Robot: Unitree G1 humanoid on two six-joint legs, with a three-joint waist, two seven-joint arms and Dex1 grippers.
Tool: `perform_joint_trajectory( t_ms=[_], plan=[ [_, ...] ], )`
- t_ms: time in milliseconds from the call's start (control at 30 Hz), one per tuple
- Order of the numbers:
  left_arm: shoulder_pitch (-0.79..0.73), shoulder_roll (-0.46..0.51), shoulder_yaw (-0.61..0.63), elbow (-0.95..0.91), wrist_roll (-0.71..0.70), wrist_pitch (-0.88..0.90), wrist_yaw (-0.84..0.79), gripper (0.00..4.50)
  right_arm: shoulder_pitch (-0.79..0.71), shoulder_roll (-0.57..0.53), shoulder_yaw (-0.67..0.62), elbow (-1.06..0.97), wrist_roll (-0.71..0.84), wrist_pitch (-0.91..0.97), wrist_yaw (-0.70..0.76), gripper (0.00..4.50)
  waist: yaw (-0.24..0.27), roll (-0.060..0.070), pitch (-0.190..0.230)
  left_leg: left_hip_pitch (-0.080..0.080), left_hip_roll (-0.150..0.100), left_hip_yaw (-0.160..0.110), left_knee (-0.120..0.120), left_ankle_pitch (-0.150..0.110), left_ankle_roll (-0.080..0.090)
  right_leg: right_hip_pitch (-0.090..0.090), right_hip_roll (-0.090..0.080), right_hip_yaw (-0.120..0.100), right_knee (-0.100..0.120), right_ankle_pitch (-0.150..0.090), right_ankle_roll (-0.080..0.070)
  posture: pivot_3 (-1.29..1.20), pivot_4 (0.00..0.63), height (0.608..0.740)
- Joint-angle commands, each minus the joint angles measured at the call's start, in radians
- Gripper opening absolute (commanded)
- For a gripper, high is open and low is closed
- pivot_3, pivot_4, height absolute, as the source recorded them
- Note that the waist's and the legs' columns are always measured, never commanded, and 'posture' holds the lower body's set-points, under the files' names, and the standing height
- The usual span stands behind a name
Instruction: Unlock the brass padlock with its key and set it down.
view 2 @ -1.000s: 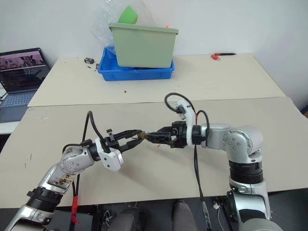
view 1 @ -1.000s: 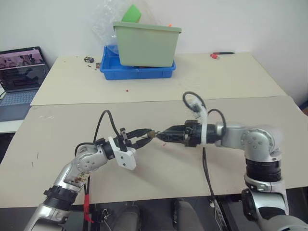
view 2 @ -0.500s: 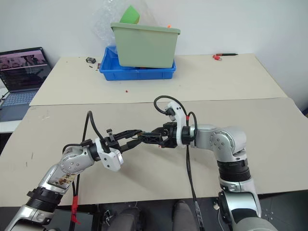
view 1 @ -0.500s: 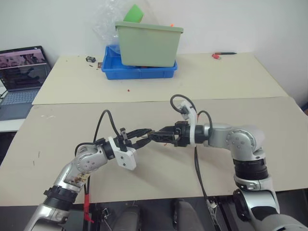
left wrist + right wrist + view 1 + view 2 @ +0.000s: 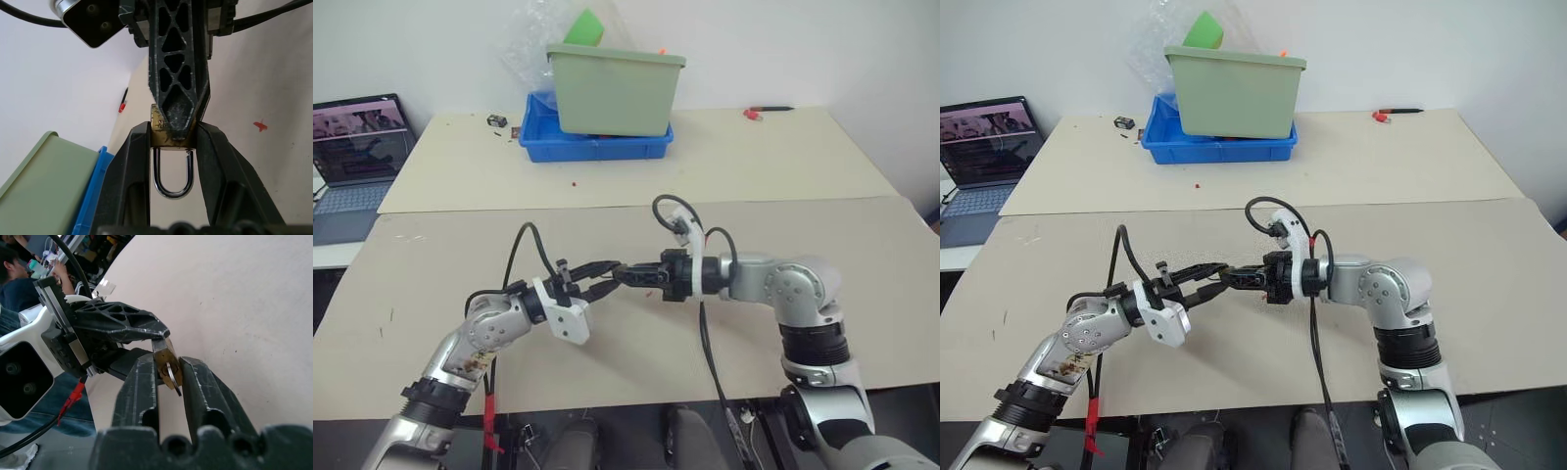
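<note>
Holding the brass padlock (image 5: 164, 132) in my left gripper (image 5: 607, 275), I've pinched its body with the right gripper (image 5: 168, 374); letting go with the left comes next.

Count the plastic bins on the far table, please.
2, both at the back of the far table: a blue tray lying flat and a green bin sitting in it, tilted. A clear plastic bag behind could hide more.
</note>
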Motion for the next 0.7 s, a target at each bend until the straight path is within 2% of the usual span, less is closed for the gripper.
perform_joint_trajectory(
  t_ms=[33, 333, 400, 467, 633, 700],
  plan=[
    [-0.006, 0.001, 0.003, -0.052, -0.014, -0.016, 0.007, 0.82, -0.028, 0.013, -0.029, -0.015, 0.003, -0.031, -0.009, 0.22, 0.0, 0.0, 0.0, 0.0, 0.0, 0.0, 0.0, 0.0, 0.0, 0.0, 0.0, 0.0, 0.0, 0.0, 0.0, 0.0, 0.15, 0.74],
    [-0.006, -0.002, -0.01, -0.056, -0.048, -0.018, -0.012, 0.82, -0.036, 0.03, -0.044, -0.004, -0.003, -0.036, -0.024, 0.21, -0.001, 0.0, 0.0, 0.0, 0.0, 0.0, 0.0, 0.0, 0.0, 0.0, 0.0, 0.0, 0.0, 0.0, 0.0, 0.0, 0.15, 0.74],
    [-0.005, -0.002, -0.014, -0.055, -0.069, -0.026, -0.024, 1.82, -0.035, 0.033, -0.044, -0.006, -0.006, -0.036, -0.025, 0.21, 0.0, 0.0, 0.0, 0.0, 0.0, 0.0, 0.0, 0.0, 0.0, 0.0, 0.0, 0.0, 0.0, 0.0, 0.0, 0.0, 0.15, 0.74],
    [-0.006, -0.003, -0.014, -0.056, -0.078, -0.03, -0.028, 2.36, -0.035, 0.036, -0.048, -0.005, -0.005, -0.032, -0.028, 0.1, 0.0, 0.0, 0.0, 0.0, 0.0, 0.0, 0.0, 0.0, 0.0, 0.0, 0.0, 0.0, 0.0, 0.0, 0.0, 0.0, 0.15, 0.74],
    [-0.001, 0.007, -0.02, -0.064, -0.093, -0.03, -0.046, 4.14, -0.03, 0.041, -0.057, -0.007, -0.005, -0.028, -0.037, 0.09, 0.0, 0.0, 0.0, 0.0, 0.0, 0.0, 0.0, 0.0, 0.0, 0.0, 0.0, 0.0, 0.0, 0.0, 0.0, 0.0, 0.15, 0.74],
    [-0.001, 0.011, -0.017, -0.065, -0.093, -0.027, -0.049, 4.16, -0.027, 0.041, -0.058, -0.011, -0.005, -0.028, -0.039, 0.09, 0.0, 0.0, 0.0, 0.0, 0.0, 0.0, 0.0, 0.0, 0.0, 0.0, 0.0, 0.0, 0.0, 0.0, 0.0, 0.0, 0.15, 0.74]
  ],
)
